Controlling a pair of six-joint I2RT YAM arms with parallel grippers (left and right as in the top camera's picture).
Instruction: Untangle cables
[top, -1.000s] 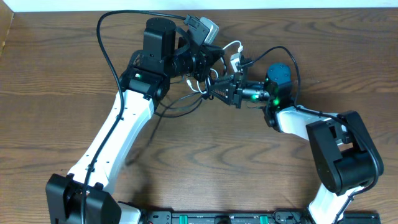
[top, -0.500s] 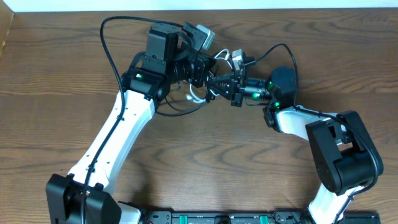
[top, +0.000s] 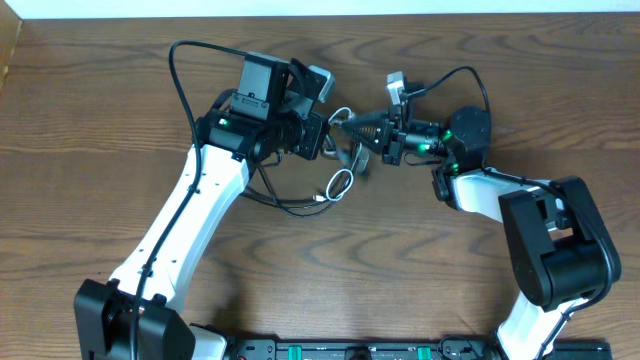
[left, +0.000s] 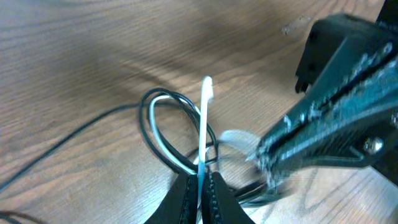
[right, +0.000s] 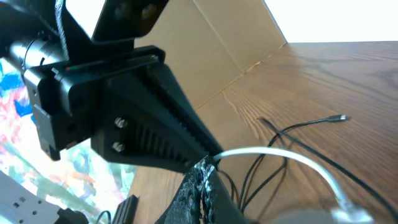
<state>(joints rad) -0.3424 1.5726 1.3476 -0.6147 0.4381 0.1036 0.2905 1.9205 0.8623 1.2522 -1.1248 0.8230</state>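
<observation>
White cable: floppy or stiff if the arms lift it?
Probably floppy over length: the white cable bows away from the right gripper. Short stretches seem stiffer: one stands straight above the left gripper. Likely snags, looped with the black cable.

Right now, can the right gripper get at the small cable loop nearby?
Probably not yet: the right gripper is shut on the white cable, close against the left gripper. The loop itself lies uncovered nearby, so after releasing it likely could.

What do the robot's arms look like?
The left arm and right arm have white links with chunky black joints, tiny green lights and looping black wires. The left end effector and right end effector are black, with two ridged fingers.
</observation>
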